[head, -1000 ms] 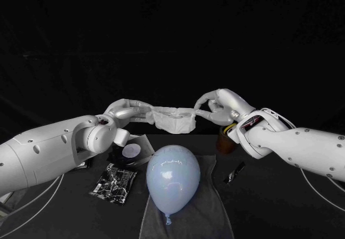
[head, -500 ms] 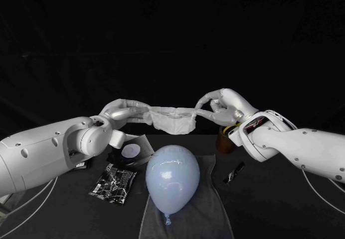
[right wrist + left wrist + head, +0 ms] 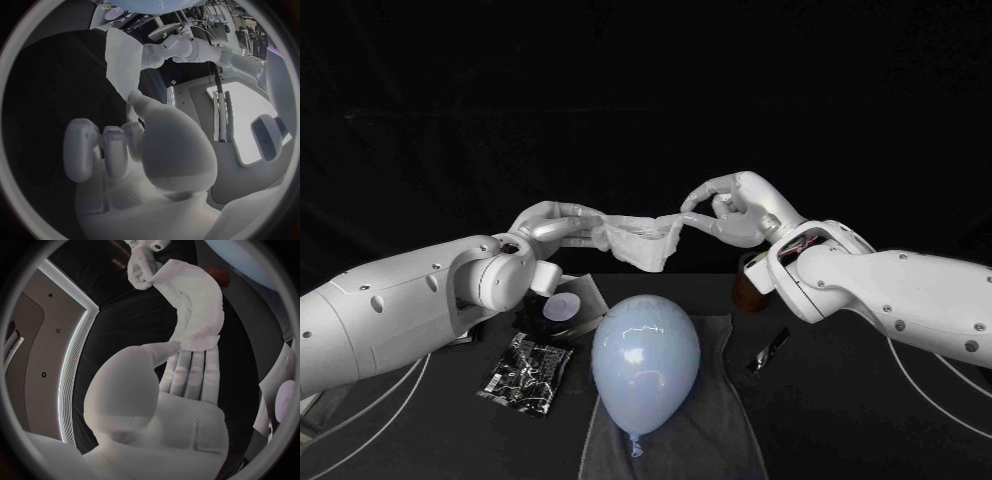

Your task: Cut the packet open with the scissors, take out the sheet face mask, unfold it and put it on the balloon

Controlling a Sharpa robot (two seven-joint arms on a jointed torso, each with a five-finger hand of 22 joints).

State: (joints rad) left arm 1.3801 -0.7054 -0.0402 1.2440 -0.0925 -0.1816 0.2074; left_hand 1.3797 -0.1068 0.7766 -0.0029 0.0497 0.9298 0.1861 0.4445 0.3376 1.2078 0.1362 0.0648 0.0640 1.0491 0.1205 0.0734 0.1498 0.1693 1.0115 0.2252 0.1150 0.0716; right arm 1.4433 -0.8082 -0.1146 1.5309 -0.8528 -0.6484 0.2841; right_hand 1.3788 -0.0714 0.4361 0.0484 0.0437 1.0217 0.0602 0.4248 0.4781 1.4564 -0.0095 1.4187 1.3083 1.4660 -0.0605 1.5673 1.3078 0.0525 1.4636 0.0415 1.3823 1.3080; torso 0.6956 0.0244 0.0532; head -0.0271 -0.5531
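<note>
You see the sheet face mask [image 3: 640, 240] in the air, above and beyond the round far end of the balloon [image 3: 646, 350]; it touches neither the balloon nor the table. It hangs as a creased white band between the two hands, sagging in the middle, bunched and not spread flat.

The left hand [image 3: 557, 222] pinches one end. In the left wrist view its thumb presses the corner of the mask against the fingers [image 3: 187, 372], which lie straight and close side by side. The right hand [image 3: 728, 210] pinches the other end between the thumb and a finger. In the right wrist view its other fingers [image 3: 94, 150] are curled in and hold nothing.

The balloon is pale blue and lies lengthwise on a grey cloth [image 3: 726, 440], with its knot at the near end. On the left-arm side of the balloon, just beside the cloth, the packet [image 3: 527, 370] lies flat, black with white marks. Further back on that side there is a pale round disc [image 3: 564, 303]; you cannot tell what it rests on.

On the right-arm side of the balloon a cut-off strip of the packet lies near the cloth's edge, seen as a slim dark shape. Beyond it a brown cup [image 3: 751, 292] stands, partly hidden by the right arm. All of this rests on the black table [image 3: 877, 430]. Beyond the balloon's far end a plain black backdrop [image 3: 646, 80] closes the room.
</note>
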